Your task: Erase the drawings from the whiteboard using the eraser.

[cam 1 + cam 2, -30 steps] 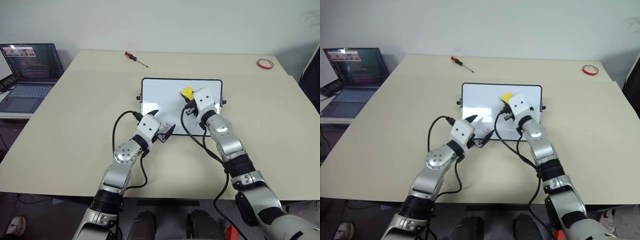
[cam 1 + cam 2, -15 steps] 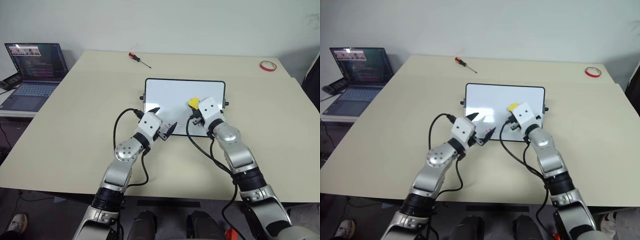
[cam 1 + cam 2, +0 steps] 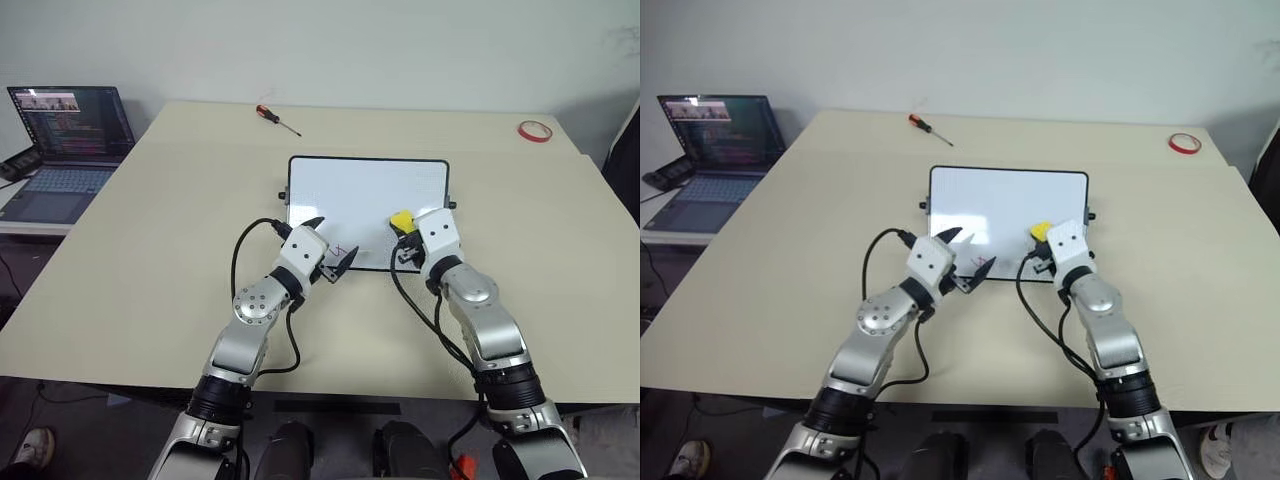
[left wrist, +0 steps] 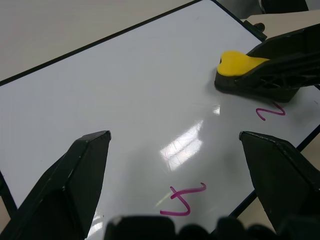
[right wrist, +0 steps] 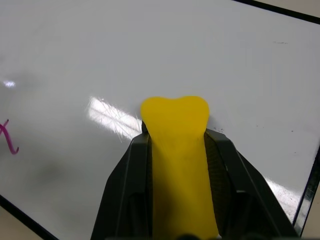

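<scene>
Nearest the bench's point(image 3: 120, 280) front edge, the left gripper point(image 3: 331, 252) hangs over the near edge of the whiteboard point(image 3: 350, 190), its two black wedge-shaped fingers point(image 4: 75, 175) spread wide apart with nothing between them. Just to its right, the right gripper point(image 3: 405, 228) stands over the board's near right corner, its fingers point(image 5: 125, 195) pinched hard on the eraser point(image 3: 401, 219), a small matte yellow block whose rounded, slightly notched tip sticks out past the fingertips and sits at the board's surface; actual contact cannot be confirmed. The whiteboard is a glossy white rectangle in a thin black frame with rounded corners and small black knobs on its short sides; it lies flat near the middle of the bench, long sides parallel to the front edge, with bright glare patches on its face. Remaining drawings point(image 4: 181, 199): one thin reddish looped squiggle near the board's near edge between the left fingers, and a second short zigzag point(image 4: 270, 113) just beside the eraser-holding fingers. The rest of the board face reads clean. The bench top is a smooth, pale beige, matte slab. Toward its far edge lies a slim screwdriver point(image 3: 273, 117) with a red and black handle, left of centre, and a red tape ring point(image 3: 532, 130) lies flat near the far right corner. Beyond the bench's left edge, an open laptop point(image 3: 62, 140) sits on a separate lower surface.
</scene>
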